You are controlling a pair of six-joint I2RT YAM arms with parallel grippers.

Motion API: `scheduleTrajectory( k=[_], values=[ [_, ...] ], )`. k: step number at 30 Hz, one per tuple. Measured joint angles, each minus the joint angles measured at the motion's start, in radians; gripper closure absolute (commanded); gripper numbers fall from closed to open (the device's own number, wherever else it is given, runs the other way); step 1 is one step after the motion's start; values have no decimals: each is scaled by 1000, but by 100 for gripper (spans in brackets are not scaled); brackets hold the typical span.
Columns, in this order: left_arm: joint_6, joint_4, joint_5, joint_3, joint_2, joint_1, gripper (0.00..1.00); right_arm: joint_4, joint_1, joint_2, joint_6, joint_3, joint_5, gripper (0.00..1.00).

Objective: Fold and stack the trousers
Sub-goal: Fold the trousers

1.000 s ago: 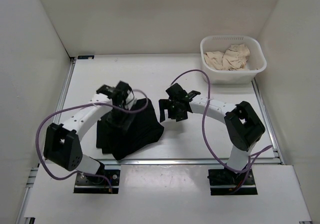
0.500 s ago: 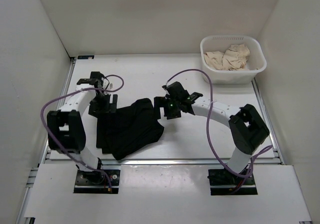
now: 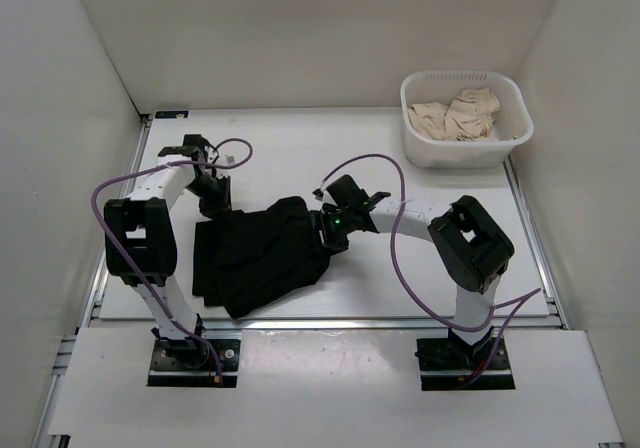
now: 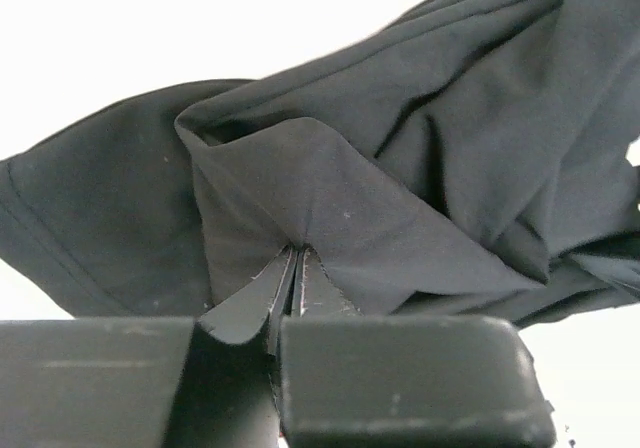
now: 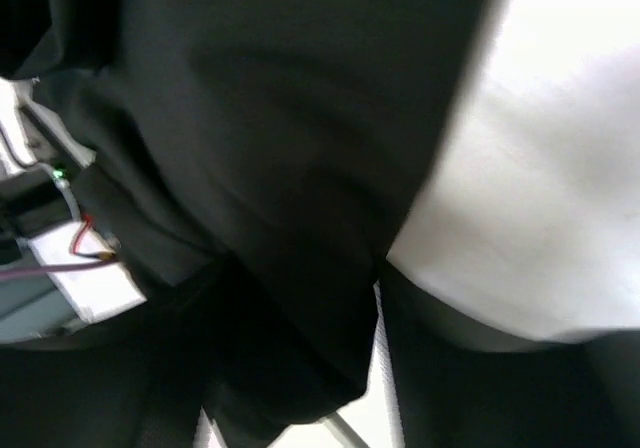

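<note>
Your left pincer [image 4: 298, 253] is clenched on a raised fold of the plain black soft-fabric trousers [image 3: 262, 258] at their far left corner. Your right pincer [image 3: 327, 226] sits at their right edge; whether it grips, you cannot tell. The trousers lie bunched on the white table [image 3: 300, 153], toward its near left corner.

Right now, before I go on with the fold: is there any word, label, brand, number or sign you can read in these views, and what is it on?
None can be read.
The trousers are plain black cloth, with no tag or print showing in any view.
The basket has no lettering on it.
The left arm and the right arm show no legible marking.
The green light in the right wrist view has no characters beside it.
</note>
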Motion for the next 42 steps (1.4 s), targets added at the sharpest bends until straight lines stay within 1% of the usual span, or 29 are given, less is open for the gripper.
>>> scheduleTrajectory(
  k=[1, 2, 3, 6, 8, 9, 12, 14, 16, 17, 18, 19, 20, 21, 24, 25, 27, 28, 30, 33, 35, 36, 38, 39, 41, 42],
  values=[
    [0, -13, 3, 11, 0, 2, 86, 2, 2, 1, -2, -3, -12, 52],
    [0, -29, 5, 23, 0, 5, 86, 6, 4, 1, -1, -8, -25, 65],
    [0, -44, 5, 37, 0, 10, 86, 10, 5, 1, -6, -15, -34, 69],
    [0, -93, -19, 93, 0, 52, 86, 10, 6, 1, -5, -44, -53, 70],
    [0, -114, -47, 146, -1, 106, 86, 9, 7, 1, -5, -60, -60, 74],
    [0, -125, -63, 179, -1, 140, 86, 8, 7, 1, -5, -64, -62, 80],
    [0, -145, -111, 260, -3, 243, 86, 15, 8, 0, -6, -64, -69, 90],
    [0, -131, -162, 257, -14, 295, 86, 13, 8, -2, -6, -64, -70, 90],
    [0, -121, -199, 206, -24, 315, 86, 13, 10, -3, -6, -64, -69, 90],
    [0, -122, -214, 174, -23, 315, 86, 13, 11, -3, -6, -64, -69, 88],
    [0, -118, -222, 142, -15, 311, 80, 13, 13, -3, -6, -64, -70, 82],
    [1, -119, -231, 117, 0, 306, 74, 12, 16, -3, -6, -64, -70, 65],
    [3, -118, -234, 99, 21, 302, 68, 8, 19, -3, -3, -61, -69, 57],
    [2, -118, -234, 90, 48, 298, 59, -6, 23, -2, -11, -53, -69, 44],
    [3, -110, -228, 77, 85, 299, 46, -39, 33, 4, -32, -14, -70, 37],
    [4, -105, -224, 69, 79, 306, 42, -44, 36, 5, -36, -3, -70, 29],
    [1, -100, -219, 41, 46, 330, 37, -55, 40, 5, -48, 13, -69, 22],
    [2, -95, -214, 19, 24, 343, 37, -56, 41, 5, -55, 17, -67, 17],
    [0, -85, -211, -41, -14, 364, 36, -66, 39, 4, -61, 19, -54, 10],
    [1, -90, -196, -131, -22, 369, 36, -86, 24, 4, -47, 21, -9, 5],
    [0, -93, -174, -163, -2, 358, 36, -90, 8, 6, -23, 38, 31, 5],
    [0, -93, -166, -168, 13, 350, 38, -90, -2, 13, -5, 53, 49, 5],
    [-2, -79, -151, -170, 46, 334, 51, -85, -15, 49, 25, 106, 75, 12],
    [-3, -73, -142, -170, 61, 330, 59, -70, -22, 77, 37, 134, 85, 26],
    [-5, -76, -113, -161, 98, 315, 70, -30, -29, 124, 79, 162, 75, 45],
    [-5, -84, -98, -155, 112, 306, 70, -2, -33, 138, 103, 162, 73, 64]
  ],
)
